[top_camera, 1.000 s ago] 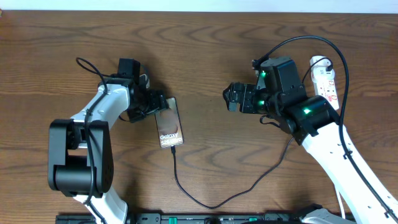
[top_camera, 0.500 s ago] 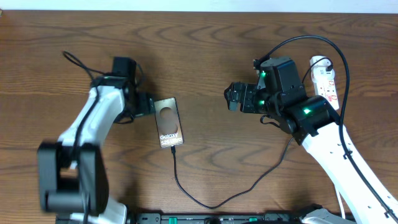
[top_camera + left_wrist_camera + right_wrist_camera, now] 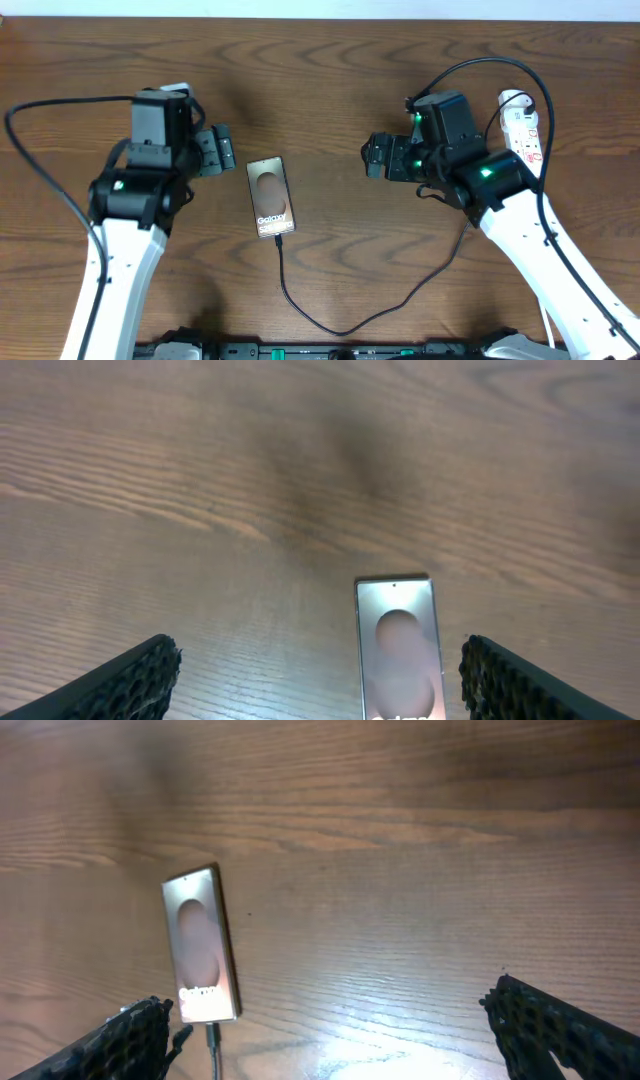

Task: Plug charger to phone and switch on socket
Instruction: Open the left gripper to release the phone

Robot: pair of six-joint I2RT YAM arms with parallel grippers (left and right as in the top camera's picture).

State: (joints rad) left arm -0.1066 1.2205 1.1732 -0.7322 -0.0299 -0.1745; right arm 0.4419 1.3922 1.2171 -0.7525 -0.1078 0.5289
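Left gripper (image 3: 226, 152): fingers spread wide, empty, just left of the slim dark glossy smartphone (image 3: 270, 197), which lies flat on the brown wooden table (image 3: 330, 80). Right gripper (image 3: 367, 157): also splayed, holding nothing, well right of the phone. The thin black charger cable (image 3: 281, 270) looks seated in the phone's near end. Remaining step, I judge: the switch. The right arm must reach the small white red-marked power strip (image 3: 524, 130), far right.

The right arm (image 3: 525, 228) partly hides the socket (image 3: 524, 128); the left wrist view's edge crops the phone (image 3: 398, 650).

The brown wooden table (image 3: 330, 80) carries the phone (image 3: 271, 197), the charger (image 3: 282, 280) reaching its end, and the socket (image 3: 522, 120).
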